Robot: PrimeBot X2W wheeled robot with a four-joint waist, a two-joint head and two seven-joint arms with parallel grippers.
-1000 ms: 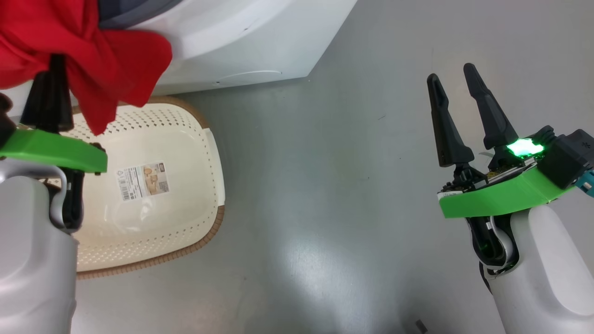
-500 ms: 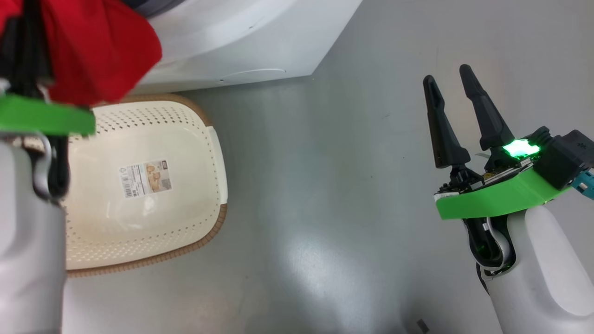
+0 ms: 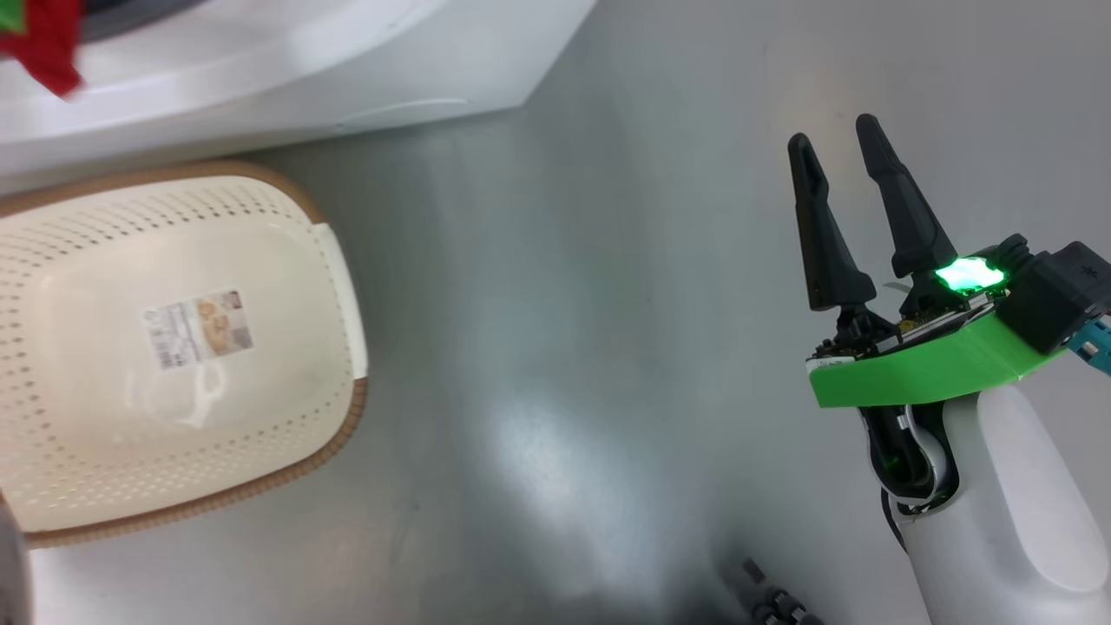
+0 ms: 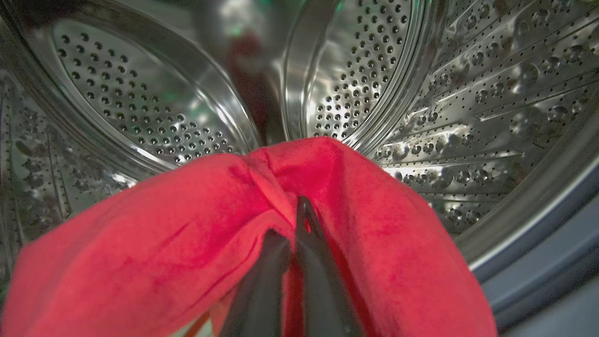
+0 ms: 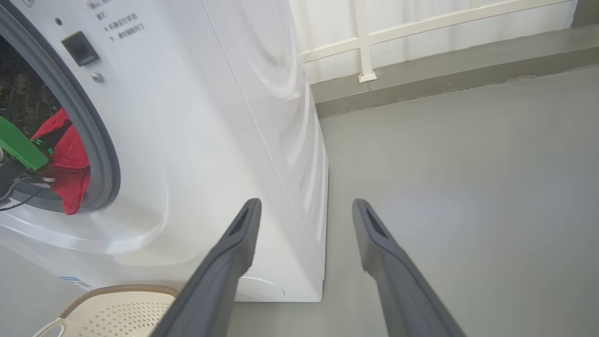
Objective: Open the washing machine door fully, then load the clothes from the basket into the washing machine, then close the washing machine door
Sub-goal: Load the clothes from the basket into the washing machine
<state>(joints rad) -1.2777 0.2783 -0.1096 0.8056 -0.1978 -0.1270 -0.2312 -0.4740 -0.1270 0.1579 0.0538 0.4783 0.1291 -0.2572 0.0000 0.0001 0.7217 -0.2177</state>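
Note:
In the left wrist view my left gripper (image 4: 289,217) is shut on a plain red garment of the clothes (image 4: 187,234), which drapes over both fingers inside the steel perforated drum (image 4: 140,117). The right wrist view shows that red cloth (image 5: 70,164) and my green left wrist mount (image 5: 16,145) within the grey gasket (image 5: 96,135) of the washing machine (image 5: 210,117). The basket (image 3: 334,260) lies on the floor before the machine, with just a label sticker (image 3: 198,328) in it. My right gripper (image 3: 838,143) hangs open and holds nothing, well right of the basket. The washing machine door is out of view.
Grey floor (image 3: 564,347) stretches between the basket and my right arm. The machine's right front corner and round service flap (image 5: 262,290) are just left of my right gripper (image 5: 305,202). A white railing and a low kerb (image 5: 421,79) run behind.
My left arm has carried the red garment up almost out of the head view and into the drum. The head camera has shifted, so the basket sits further left. The right gripper is unchanged.

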